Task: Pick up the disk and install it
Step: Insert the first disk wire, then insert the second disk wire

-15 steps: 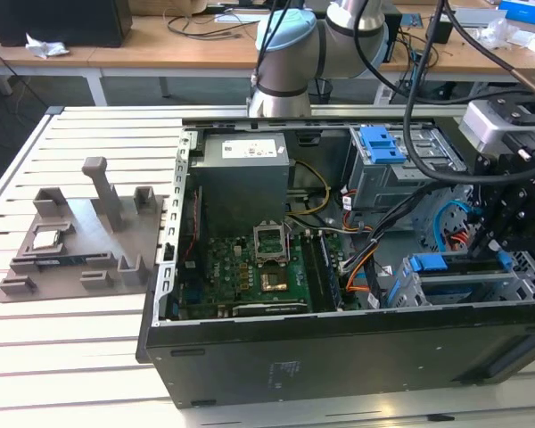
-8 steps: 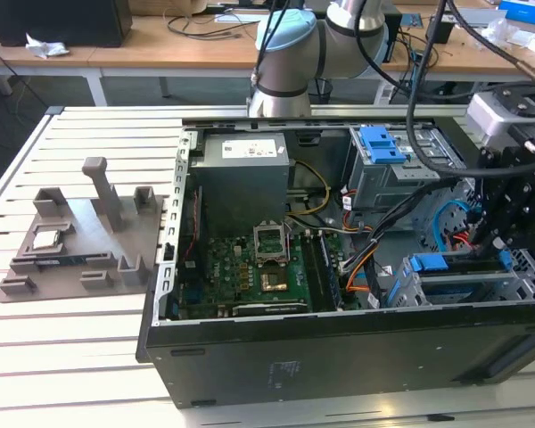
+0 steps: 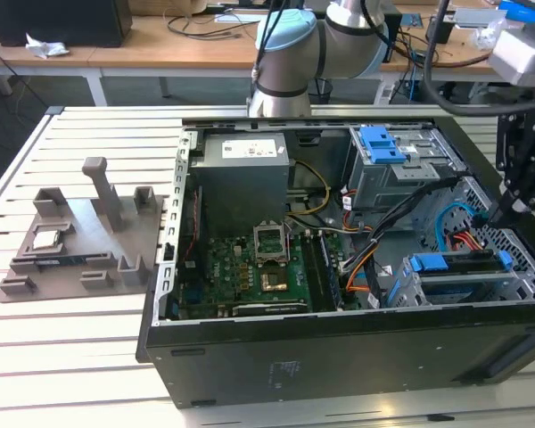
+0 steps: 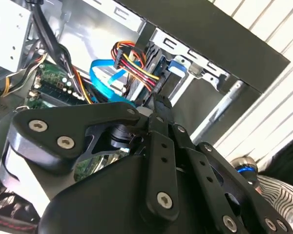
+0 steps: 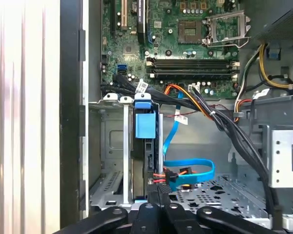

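One open computer case [image 3: 339, 357] fills the middle and right of the exterior view. In the lower right of that frame sits a grey drive cage [image 3: 407, 287]. The disk [image 3: 455, 264] is slotted into it, blue rails showing. The gripper [image 3: 499, 214] hangs just above the cage's right end, its fingers pressed together and gripping nothing, near a blue cable [image 5: 200, 168].

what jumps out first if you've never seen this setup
An open computer case lies on its side on a slatted white table, its green motherboard and grey power supply exposed. At the exterior view's right, the robot's black hand reaches down toward the drive cage, where the disk with blue rails sits. A grey parts holder lies beside the case on the exterior view's left.
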`<act>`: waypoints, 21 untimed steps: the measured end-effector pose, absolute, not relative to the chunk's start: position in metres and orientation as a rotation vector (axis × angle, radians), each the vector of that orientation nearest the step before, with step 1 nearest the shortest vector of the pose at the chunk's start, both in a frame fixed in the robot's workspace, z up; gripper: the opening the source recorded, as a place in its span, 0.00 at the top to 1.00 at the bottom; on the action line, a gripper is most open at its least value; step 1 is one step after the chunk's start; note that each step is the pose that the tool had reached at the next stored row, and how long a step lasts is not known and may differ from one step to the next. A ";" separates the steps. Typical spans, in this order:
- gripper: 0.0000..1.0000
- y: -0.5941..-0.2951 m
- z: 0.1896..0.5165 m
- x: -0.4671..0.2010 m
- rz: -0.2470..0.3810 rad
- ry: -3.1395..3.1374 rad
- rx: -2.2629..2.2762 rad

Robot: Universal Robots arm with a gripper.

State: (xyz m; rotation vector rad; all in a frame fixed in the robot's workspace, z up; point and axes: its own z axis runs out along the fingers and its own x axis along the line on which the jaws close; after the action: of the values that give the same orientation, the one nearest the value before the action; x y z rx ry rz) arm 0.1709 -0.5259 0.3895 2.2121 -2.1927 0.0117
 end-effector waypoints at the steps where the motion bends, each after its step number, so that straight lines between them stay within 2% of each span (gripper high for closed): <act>1: 0.89 -0.525 0.398 0.171 0.012 -2.192 2.212; 9: 0.89 -0.525 0.402 0.171 0.013 -2.192 2.212; 12: 0.70 -0.525 0.403 0.171 0.013 -2.192 2.212; 21: 0.70 -0.517 0.380 0.162 0.013 -2.192 2.212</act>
State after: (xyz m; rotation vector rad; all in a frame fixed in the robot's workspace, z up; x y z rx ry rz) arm 0.1625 -0.5168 0.3804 2.2123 -2.1917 0.0128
